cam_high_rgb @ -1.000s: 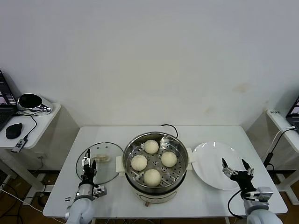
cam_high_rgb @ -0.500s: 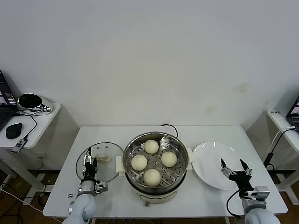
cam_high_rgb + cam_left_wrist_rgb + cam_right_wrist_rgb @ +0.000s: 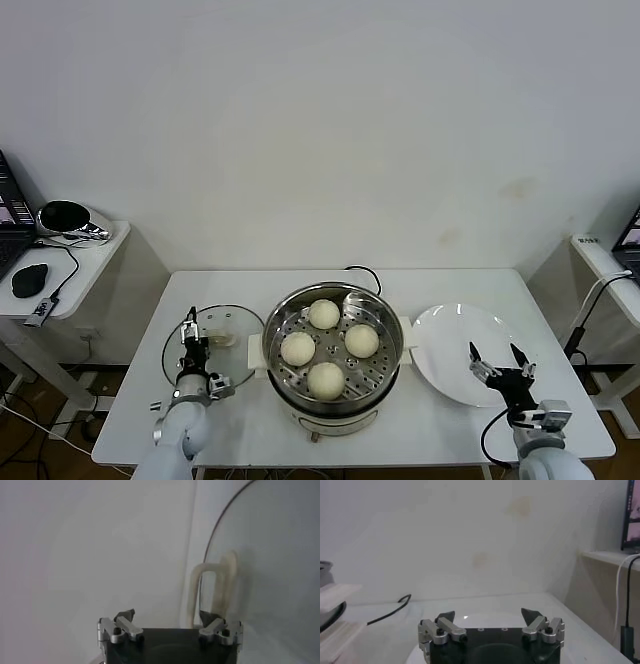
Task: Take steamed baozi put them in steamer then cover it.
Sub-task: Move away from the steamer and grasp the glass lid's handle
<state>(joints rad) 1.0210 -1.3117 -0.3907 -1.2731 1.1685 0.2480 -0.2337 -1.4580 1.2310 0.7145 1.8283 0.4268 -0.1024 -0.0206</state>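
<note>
Your four buns (image 3: pixel 324 348) are sitting on the perforated tray inside the steamer (image 3: pixel 332 398), which is standing at the middle of the table (image 3: pixel 450 290) with its black cord (image 3: pixel 362 272) running off the far side. One bun is lying far, one left, one right and one near, all apart from each other.

The lid (image 3: pixel 223 368) is lying flat on the table just left of the steamer, its cream handle (image 3: pixel 222 339) pointing up. Your left gripper (image 3: pixel 192 343) is hovering over the lid's left part, beside the handle; in the left wrist view its fingers (image 3: pixel 125 615) are standing spread wide with nothing between them, and the handle (image 3: pixel 212 592) is showing just past one fingertip.

Your right gripper (image 3: pixel 497 361) is hanging over the near edge of the white plate (image 3: pixel 450 335), to the right of the steamer. It too is gaping wide and holding nothing, as the right wrist view (image 3: pixel 488 615) is showing.
</note>
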